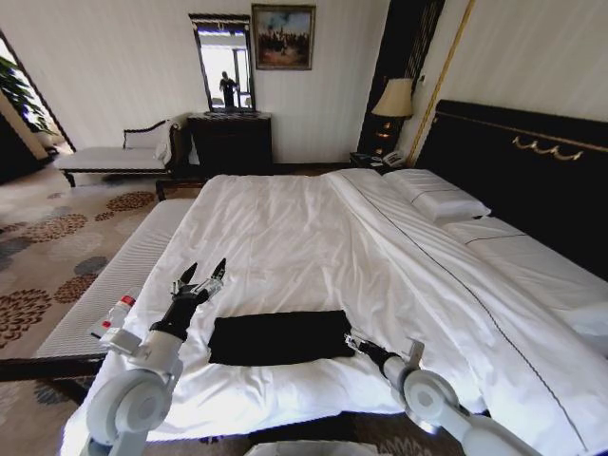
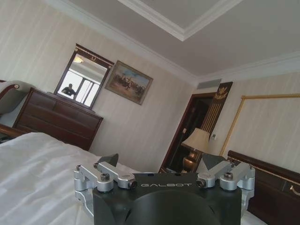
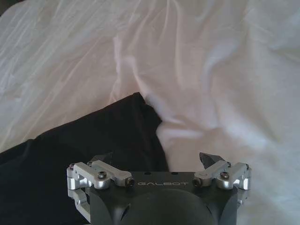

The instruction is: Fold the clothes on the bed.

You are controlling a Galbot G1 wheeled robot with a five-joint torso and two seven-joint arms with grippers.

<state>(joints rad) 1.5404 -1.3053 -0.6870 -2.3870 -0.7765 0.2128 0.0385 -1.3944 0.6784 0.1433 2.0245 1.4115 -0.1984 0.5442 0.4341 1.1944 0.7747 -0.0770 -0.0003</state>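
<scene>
Flanking the folded black T-shirt [image 1: 280, 337], left claw [image 1: 200, 275] and right claw [image 1: 350, 339] gape wide.

Matt black cotton T-shirt [image 1: 279, 337], creased white cloth bed [image 1: 304, 237], glossy dark wood headboard [image 1: 532, 171]

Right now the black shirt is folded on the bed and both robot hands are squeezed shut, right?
Not quite. The black shirt does lie folded on the bed, but the head view shows the left gripper open, and the right wrist view shows the right gripper open too.
</scene>
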